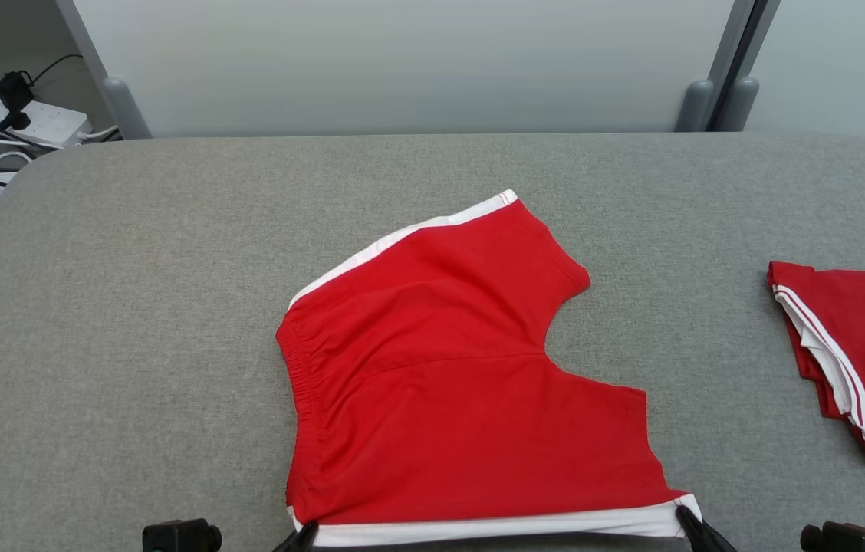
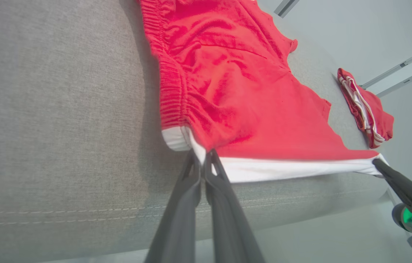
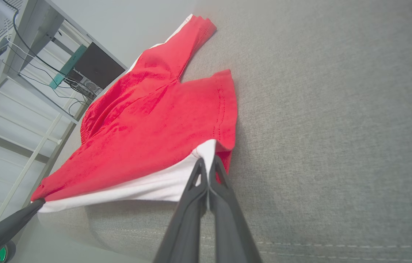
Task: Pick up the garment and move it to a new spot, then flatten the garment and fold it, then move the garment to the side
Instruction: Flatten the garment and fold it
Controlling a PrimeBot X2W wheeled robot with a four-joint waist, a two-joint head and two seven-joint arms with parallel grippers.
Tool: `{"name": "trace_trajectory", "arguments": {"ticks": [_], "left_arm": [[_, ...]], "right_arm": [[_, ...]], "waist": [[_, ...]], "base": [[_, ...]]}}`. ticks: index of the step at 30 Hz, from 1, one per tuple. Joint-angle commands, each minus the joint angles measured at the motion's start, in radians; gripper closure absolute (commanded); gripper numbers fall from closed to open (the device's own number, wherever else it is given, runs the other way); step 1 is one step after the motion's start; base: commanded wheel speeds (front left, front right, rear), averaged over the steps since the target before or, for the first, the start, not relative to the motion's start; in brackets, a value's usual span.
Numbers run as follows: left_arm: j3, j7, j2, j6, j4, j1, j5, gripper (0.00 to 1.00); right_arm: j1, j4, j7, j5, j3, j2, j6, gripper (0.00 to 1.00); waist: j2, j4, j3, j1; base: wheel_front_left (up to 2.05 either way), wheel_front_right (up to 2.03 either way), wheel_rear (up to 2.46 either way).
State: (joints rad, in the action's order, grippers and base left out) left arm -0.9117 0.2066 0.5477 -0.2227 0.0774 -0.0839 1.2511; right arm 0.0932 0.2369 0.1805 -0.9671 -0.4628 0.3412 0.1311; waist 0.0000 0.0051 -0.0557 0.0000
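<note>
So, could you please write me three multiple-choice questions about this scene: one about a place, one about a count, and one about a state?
1. Where does the folded red garment lie?
A. at the right side of the table
B. at its far left corner
C. on the floor

2. How many red garments are on the table?
A. one
B. two
C. three

3. How do the left jaws and the right jaws stand?
A. wide open above the table
B. shut on the white band of the shorts
C. shut on nothing

Answers:
1 A: it lies near the right edge in the head view.
2 B: the spread shorts and the folded one.
3 B: each wrist view shows closed jaws pinching one end of the band.
</note>
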Motion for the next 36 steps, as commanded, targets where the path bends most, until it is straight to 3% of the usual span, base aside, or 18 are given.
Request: {"name": "trace_trajectory", "arguments": {"ticks": [1, 10, 11, 12, 13, 24, 30, 36], "left_arm": [[0.039, 0.005, 0.032, -0.009, -0.015, -0.025, 0.006, 1.0], [0.038, -0.001, 0.028, -0.001, -0.013, -0.035, 0.007, 1.0], [0.04, 0.001, 0.029, -0.003, -0.013, -0.039, 0.003, 1.0], [0.044, 0.005, 0.028, -0.008, -0.011, -0.042, -0.001, 0.15], [0.045, 0.005, 0.029, -0.01, -0.011, -0.043, -0.002, 0.0], [0.155, 0.049, 0.094, -0.106, -0.092, -0.065, -0.117, 0.0], [0.3, 0.055, 0.123, -0.198, -0.188, -0.111, -0.364, 0.0], [0.353, 0.055, 0.124, -0.224, -0.212, -0.1, -0.495, 0.0]], "right_arm": [[0.009, -0.026, -0.009, 0.019, 0.011, 0.019, 0.0, 1.0], [0.034, -0.062, -0.071, 0.073, 0.068, -0.026, 0.0, 1.0], [0.036, -0.065, -0.071, 0.079, 0.078, -0.032, 0.0, 0.95], [0.039, -0.066, -0.075, 0.081, 0.087, -0.038, 0.0, 0.44], [0.04, -0.072, -0.072, 0.092, 0.097, -0.041, 0.0, 0.0], [0.028, -0.195, -0.003, 0.278, 0.255, -0.054, 0.0, 0.0], [-0.048, -0.273, 0.05, 0.567, 0.363, -0.087, 0.0, 0.0], [-0.063, -0.289, 0.061, 0.767, 0.376, -0.13, 0.0, 0.0]], "waist": [[0.0, 0.0, 0.001, 0.0], [0.0, -0.003, 0.0, 0.0], [0.0, -0.002, -0.001, 0.0], [0.0, -0.002, -0.002, 0.0], [0.0, -0.001, -0.001, 0.0], [0.0, 0.009, 0.014, 0.0], [0.0, 0.032, 0.048, 0.0], [0.0, 0.044, 0.077, 0.0]], "base": [[0.0, 0.0, 0.0], [0.0, 0.0, 0.0], [0.0, 0.0, 0.0], [0.0, 0.0, 0.0], [0.0, 0.0, 0.0], [0.0, 0.0, 0.0], [0.0, 0.0, 0.0], [0.0, 0.0, 0.0]]}}
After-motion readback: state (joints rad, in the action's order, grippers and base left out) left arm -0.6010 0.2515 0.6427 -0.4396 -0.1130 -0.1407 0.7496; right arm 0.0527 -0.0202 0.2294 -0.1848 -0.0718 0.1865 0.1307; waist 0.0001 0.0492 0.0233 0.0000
